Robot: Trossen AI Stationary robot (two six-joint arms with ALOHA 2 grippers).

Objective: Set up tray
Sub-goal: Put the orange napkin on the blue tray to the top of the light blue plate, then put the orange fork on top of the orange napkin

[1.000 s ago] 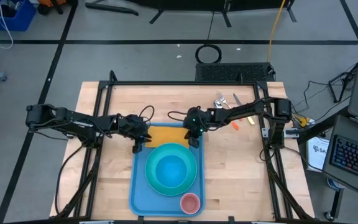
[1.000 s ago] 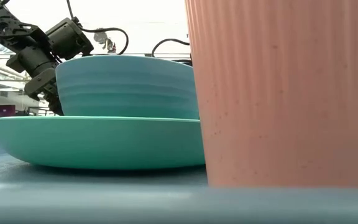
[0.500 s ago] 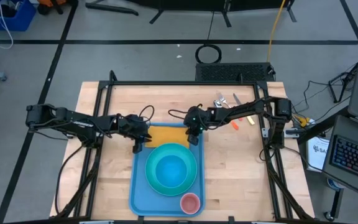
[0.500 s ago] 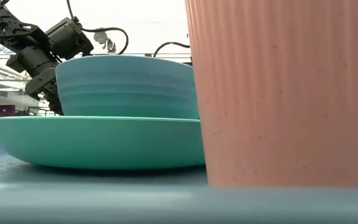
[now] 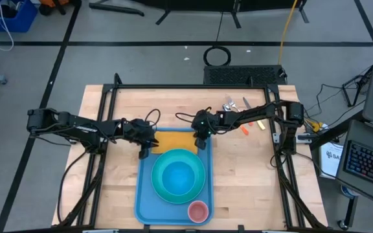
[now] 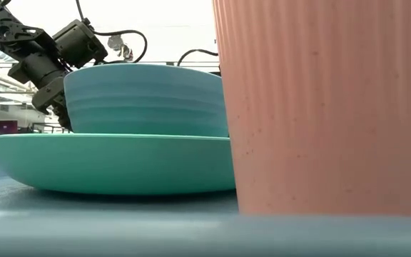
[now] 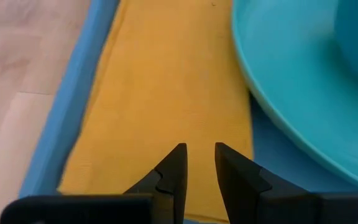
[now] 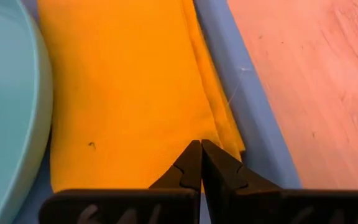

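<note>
Tray [image 5: 143,194] unlabelled, left gripper [image 7: 199,163] slightly parted, right gripper [image 8: 200,163] together, over napkin [image 8: 129,87].

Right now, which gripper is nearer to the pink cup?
Right, slightly. The left gripper is at the tray's far left corner; the right gripper is at its far right corner, nearer to the pink cup.

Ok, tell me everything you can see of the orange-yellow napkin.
The napkin is a flat orange-yellow rectangle that looks like folded cloth or paper; layered edges show along one long side in the right wrist view. It lies across the far end of the light-blue tray, inside the rim. The turquoise plate lies along its near edge and seems to overlap it. The left pincer, slightly parted, hovers over one end; the right pincer, shut, is at the other end's folded corner.
</note>
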